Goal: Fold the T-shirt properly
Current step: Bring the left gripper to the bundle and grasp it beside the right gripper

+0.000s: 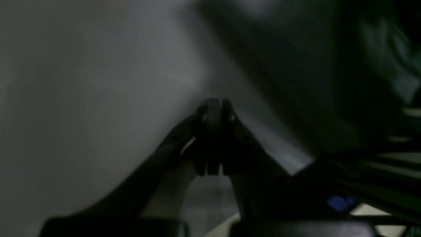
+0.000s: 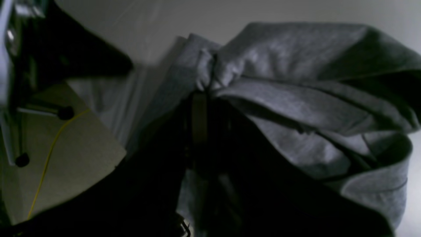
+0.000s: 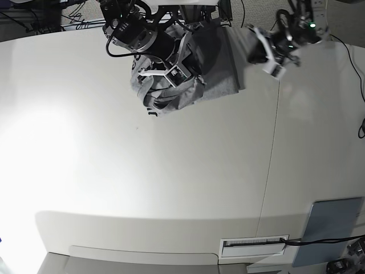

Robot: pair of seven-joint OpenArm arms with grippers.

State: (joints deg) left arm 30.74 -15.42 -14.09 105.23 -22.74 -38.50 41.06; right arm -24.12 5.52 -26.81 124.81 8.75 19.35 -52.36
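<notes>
The heather-grey T-shirt lies bunched at the far middle of the white table. My right gripper is over its left part. In the right wrist view this gripper is shut on a gathered fold of the T-shirt, which drapes to the right in thick folds. My left gripper hangs just right of the shirt's right edge. In the dark, blurred left wrist view, the left gripper has its jaws pressed together, and I see no cloth between them.
A seam runs down the table right of the shirt. A small dark bit of print shows at the front edge of the shirt. A grey panel and a slotted strip sit at the near right edge. Cables lie beyond the far edge.
</notes>
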